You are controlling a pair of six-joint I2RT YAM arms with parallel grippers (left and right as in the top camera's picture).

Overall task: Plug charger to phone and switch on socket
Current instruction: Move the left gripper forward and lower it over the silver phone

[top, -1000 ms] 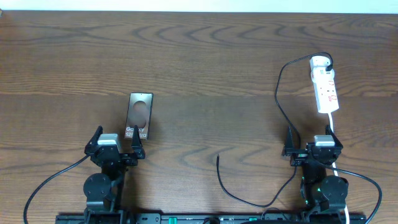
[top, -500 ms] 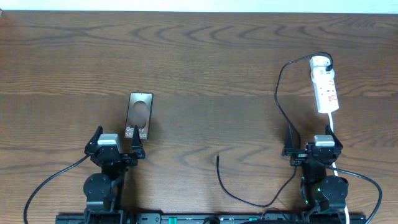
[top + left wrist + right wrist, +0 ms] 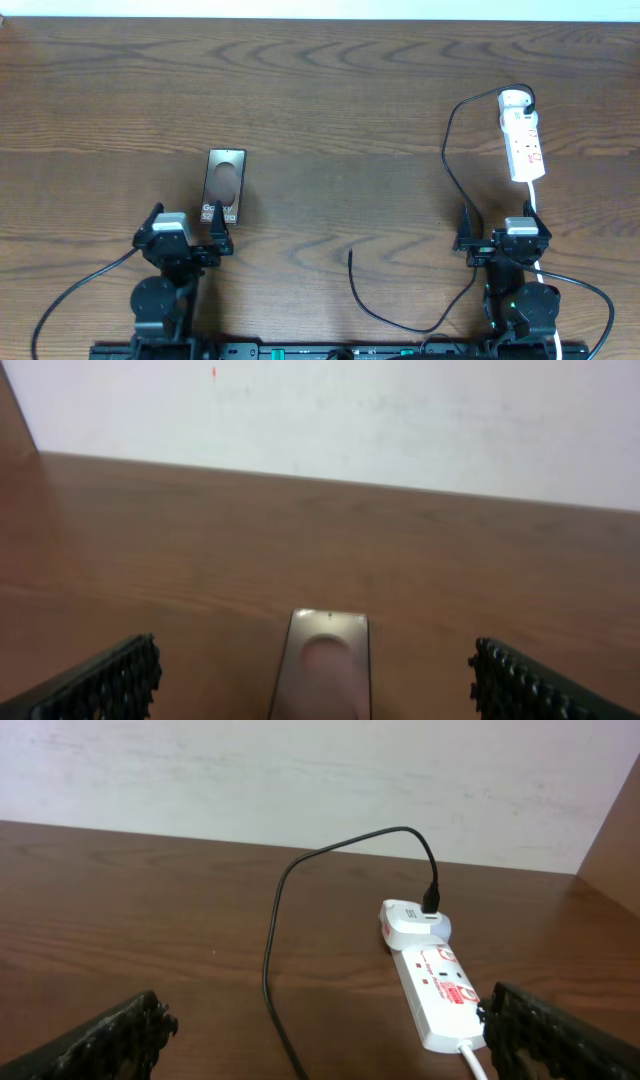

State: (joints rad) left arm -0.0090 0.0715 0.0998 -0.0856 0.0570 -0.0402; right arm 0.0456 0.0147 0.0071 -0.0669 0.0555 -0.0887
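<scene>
The grey-silver phone (image 3: 224,186) lies flat at centre left; it also shows in the left wrist view (image 3: 325,675). My left gripper (image 3: 184,229) sits just in front of it, open and empty, the phone between its fingers' line of sight (image 3: 315,700). The white socket strip (image 3: 522,142) lies at the far right, with a white adapter plugged at its far end (image 3: 413,922). The black charger cable (image 3: 452,160) runs from the adapter down past my right gripper; its free tip (image 3: 349,254) lies on the table at centre front. My right gripper (image 3: 503,238) is open and empty (image 3: 330,1055).
The strip's white cord (image 3: 533,205) runs toward the right arm base. Black arm cables trail at the front left (image 3: 85,290) and front right (image 3: 590,290). A pale wall (image 3: 300,770) bounds the table's far edge.
The left gripper has just begun to move. Nothing else has moved.
</scene>
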